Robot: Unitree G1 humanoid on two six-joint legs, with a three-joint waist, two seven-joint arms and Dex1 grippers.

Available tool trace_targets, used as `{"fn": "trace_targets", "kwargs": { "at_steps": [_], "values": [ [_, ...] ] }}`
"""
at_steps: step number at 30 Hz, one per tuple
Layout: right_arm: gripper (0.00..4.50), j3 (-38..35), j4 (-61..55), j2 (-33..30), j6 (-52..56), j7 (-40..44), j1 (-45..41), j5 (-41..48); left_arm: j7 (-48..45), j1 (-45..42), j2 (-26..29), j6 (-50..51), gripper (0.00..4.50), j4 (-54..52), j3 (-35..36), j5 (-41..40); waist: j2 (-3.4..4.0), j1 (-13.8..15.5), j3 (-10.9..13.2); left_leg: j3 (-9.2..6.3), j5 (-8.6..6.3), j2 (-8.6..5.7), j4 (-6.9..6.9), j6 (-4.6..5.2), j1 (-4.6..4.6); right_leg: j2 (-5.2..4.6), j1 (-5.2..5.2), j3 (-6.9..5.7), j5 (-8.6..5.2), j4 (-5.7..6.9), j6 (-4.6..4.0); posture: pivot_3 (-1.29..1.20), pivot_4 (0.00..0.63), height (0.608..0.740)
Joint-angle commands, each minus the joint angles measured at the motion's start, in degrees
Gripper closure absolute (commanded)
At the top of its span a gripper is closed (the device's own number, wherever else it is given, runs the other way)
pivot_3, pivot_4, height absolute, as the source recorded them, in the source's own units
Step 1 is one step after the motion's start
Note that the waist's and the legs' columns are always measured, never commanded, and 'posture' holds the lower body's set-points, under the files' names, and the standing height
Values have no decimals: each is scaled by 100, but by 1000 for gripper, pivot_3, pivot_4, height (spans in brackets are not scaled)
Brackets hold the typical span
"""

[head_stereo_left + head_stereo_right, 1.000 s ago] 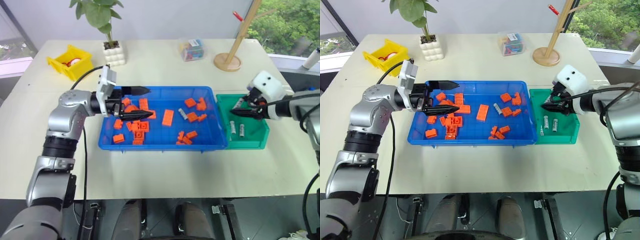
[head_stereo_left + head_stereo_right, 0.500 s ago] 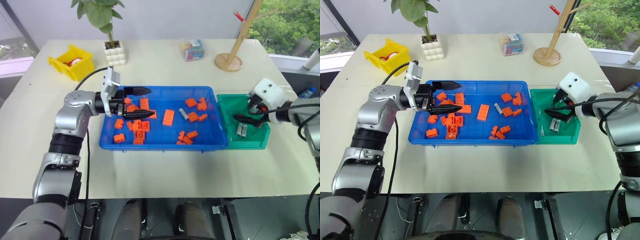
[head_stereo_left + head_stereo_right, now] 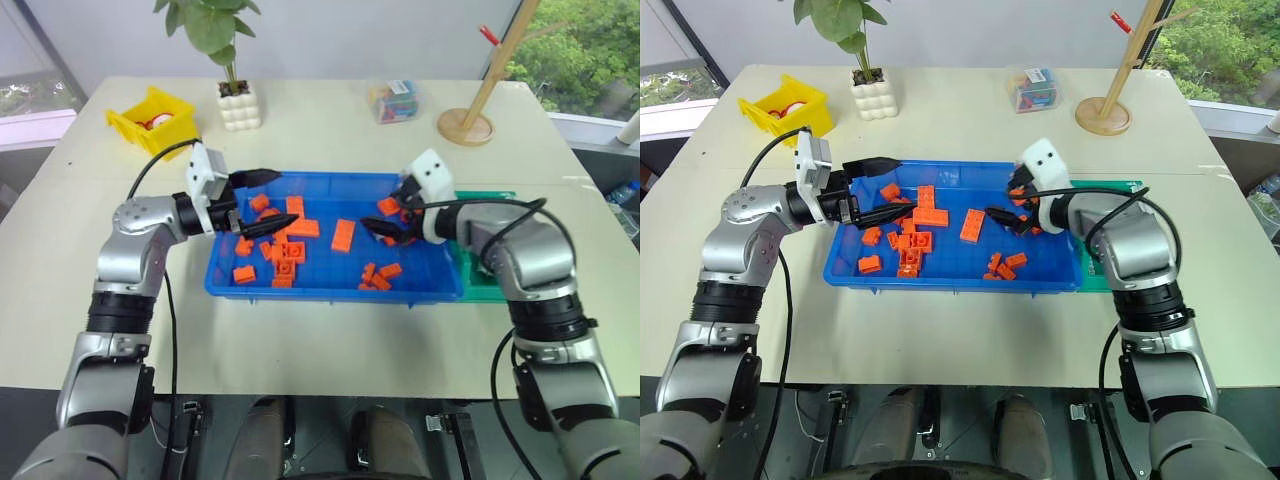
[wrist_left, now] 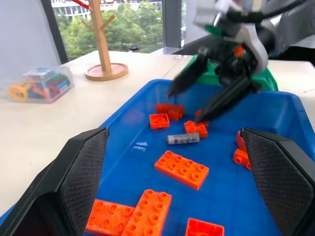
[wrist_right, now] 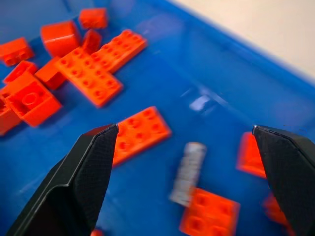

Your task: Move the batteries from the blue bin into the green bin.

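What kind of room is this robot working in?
Probably an office or lab by a window: a pale table holds a potted plant, a wooden peg stand and a large blue plastic bin, with trees outside.

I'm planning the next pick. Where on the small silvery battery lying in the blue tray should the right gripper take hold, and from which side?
Grip the small silvery battery at mid-length, across its thin body, coming from above. It lies flat on the blue plastic tray, and an orange brick sits by one end, so the long sides look freer. The right gripper is open above it.

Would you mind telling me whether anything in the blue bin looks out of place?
One grey battery lies on its side among the orange bricks in the blue bin, near the open right hand. Nothing looks spilled or damaged.
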Motion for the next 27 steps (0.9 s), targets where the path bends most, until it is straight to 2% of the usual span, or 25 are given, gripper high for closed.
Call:
{"fn": "trace_targets", "kwargs": {
  "at_steps": [1,16,19,25,26,27],
  "values": [
    [19,125,74,49,-114,-67,-69,-36,183,101,96,70,0,-418,241,-141,0,-10,0,0,0,0,0,0,0,0,-2,0,0,0,0,0,150,739],
    [19,600,1467,110,-854,115,-266,-347,769,683,155,398,0,-1249,460,-354,0,-49,0,1,0,2,-3,0,1,2,-4,1,0,0,0,0,150,739],
    [828,628,1769,149,-996,185,-329,-390,831,758,152,398,0,-1333,458,-341,0,-66,0,1,0,3,-3,0,2,2,-3,1,0,0,0,0,150,739],
    [3939,649,1958,193,-1108,292,-441,-438,898,826,180,411,0,-1411,489,-367,0,-106,0,-1,0,3,-3,0,3,3,-2,0,0,1,0,0,150,739],
    [4381,650,1958,196,-1109,309,-448,-448,901,837,190,409,0,-1412,496,-371,0,-111,0,-1,0,3,-4,0,3,3,-2,0,0,1,0,0,150,739],
    [4430,654,1950,190,-1111,326,-452,-460,906,848,197,410,0,-1419,500,-376,0,-117,0,-1,0,3,-4,0,3,3,-2,0,0,1,0,0,150,739]
  ]
}}
